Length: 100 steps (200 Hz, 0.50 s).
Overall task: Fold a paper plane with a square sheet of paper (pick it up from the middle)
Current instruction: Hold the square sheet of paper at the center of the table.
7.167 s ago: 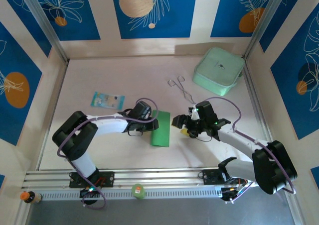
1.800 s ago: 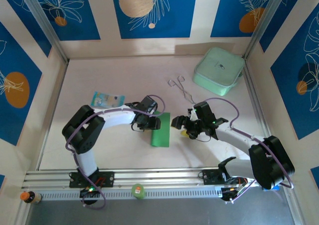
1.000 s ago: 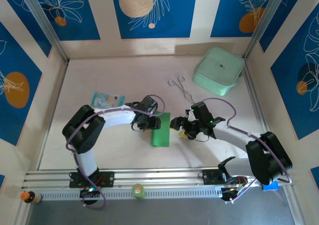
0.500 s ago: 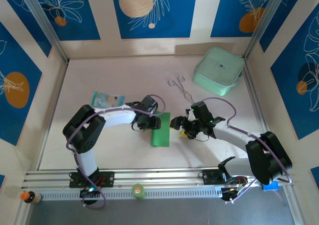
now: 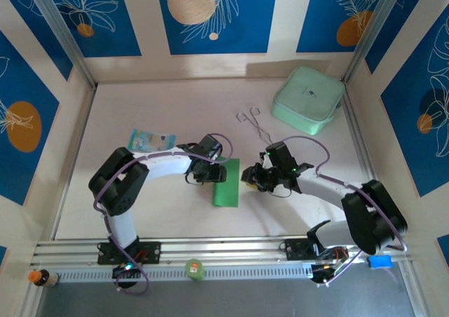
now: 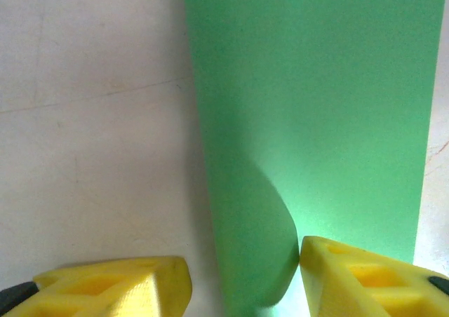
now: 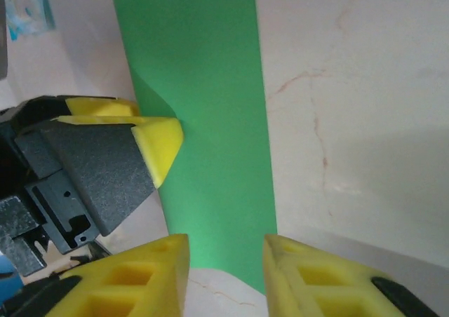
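As it lies now, the square sheet of paper [image 5: 227,187] reads as a narrow long strip rather than a square. No pointed nose or wing fold shows on it. Judged from this shape, only the first lengthwise half-fold is complete.

**Position of the sheet.** The strip lies near the middle of the counter [image 5: 168,212], with its long sides running from the near edge toward the far edge. It sits between the two tools and appears flat, apart from one raised spot on its left long edge.

**Left tool [image 5: 210,171].** The jaws stand apart and clamp nothing. In the left wrist view, one finger [image 6: 372,275] sits at the paper [image 6: 309,106] and the other [image 6: 112,285] sits over bare counter. The paper edge bulges up between them. In the right wrist view, a fingertip [image 7: 158,145] of this tool touches the left edge of the strip [image 7: 203,85], where a small kink shows.

**Right tool [image 5: 250,177].** This tool sits at the right long edge. In its own wrist view [image 7: 223,247] the jaws leave a narrow gap, with the paper edge visible in that gap. The views show no clamp on the paper.

**Remaining work, as a judgement.**
- Lift or open the strip at its middle.
- Fold the two corners in to form the nose.
- Fold the wings.

Most of the task is not yet done.
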Each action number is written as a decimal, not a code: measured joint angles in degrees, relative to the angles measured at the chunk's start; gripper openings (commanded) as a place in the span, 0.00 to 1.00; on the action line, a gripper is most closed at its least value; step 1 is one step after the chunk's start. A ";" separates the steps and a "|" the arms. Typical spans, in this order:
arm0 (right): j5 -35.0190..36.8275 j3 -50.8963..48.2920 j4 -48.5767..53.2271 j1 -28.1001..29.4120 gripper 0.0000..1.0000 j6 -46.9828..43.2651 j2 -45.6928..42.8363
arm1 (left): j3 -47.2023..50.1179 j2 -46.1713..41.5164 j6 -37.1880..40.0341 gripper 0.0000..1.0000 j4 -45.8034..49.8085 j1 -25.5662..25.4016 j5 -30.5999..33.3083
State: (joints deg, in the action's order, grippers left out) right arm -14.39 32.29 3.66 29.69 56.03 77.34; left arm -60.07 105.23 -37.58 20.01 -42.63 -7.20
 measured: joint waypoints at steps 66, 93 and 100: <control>2.08 5.66 -4.46 3.67 0.00 -0.28 11.08 | -0.59 0.37 0.22 0.56 0.72 0.00 0.00; 2.69 7.52 -5.73 5.16 0.00 -0.28 14.40 | -0.59 0.37 0.22 0.56 0.70 0.00 0.00; 2.89 7.85 -5.88 5.42 0.00 -0.31 15.04 | -0.57 0.37 0.22 0.56 0.70 0.00 0.00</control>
State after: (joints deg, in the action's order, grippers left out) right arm -11.51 40.14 -2.22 35.11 55.72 92.38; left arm -60.64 105.60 -37.36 20.71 -42.63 -7.20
